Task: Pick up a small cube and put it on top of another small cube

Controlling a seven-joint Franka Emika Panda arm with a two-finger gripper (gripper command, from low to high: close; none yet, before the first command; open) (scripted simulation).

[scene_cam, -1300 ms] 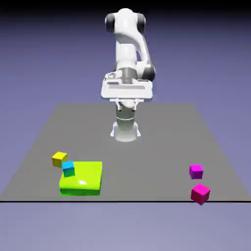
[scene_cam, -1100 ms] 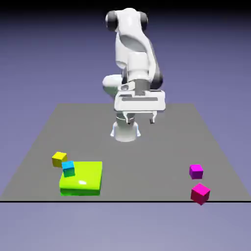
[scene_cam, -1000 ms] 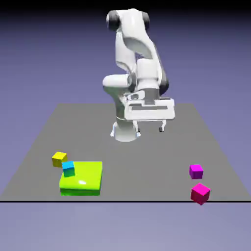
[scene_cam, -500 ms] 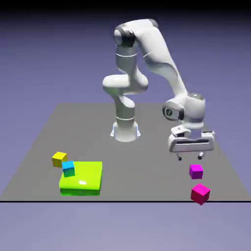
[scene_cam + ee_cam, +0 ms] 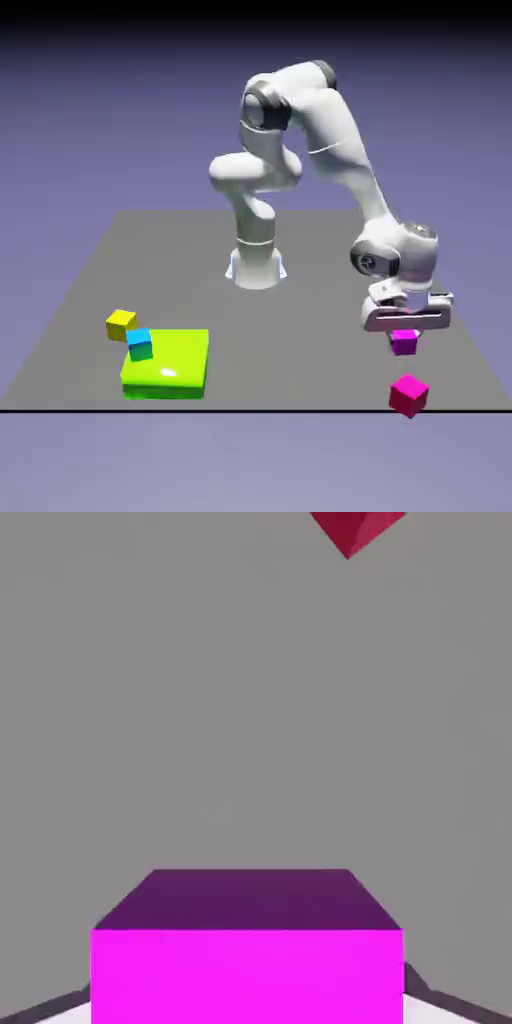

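Just above the table at the exterior view's right, a small magenta cube (image 5: 404, 343) sits between the fingers of my gripper (image 5: 404, 338), which is shut on it. In the hand view this magenta cube (image 5: 247, 967) fills the bottom middle, with a grey fingertip (image 5: 45, 1007) showing at each lower corner. The cube is slightly off the table. A crimson cube (image 5: 408, 394) lies just in front of it, apart; only a corner of the crimson cube (image 5: 350, 527) shows at the hand view's top edge.
At the exterior view's left a flat lime-green slab (image 5: 175, 368) carries a small cyan cube (image 5: 140, 343) on its corner. A small yellow cube (image 5: 120, 323) sits on the table just behind them. The robot's base (image 5: 256, 268) stands mid-table.
The arm swung from the table's middle to the exterior view's right and came down over the magenta cube. The fingers, open half a second ago, have closed on the cube.
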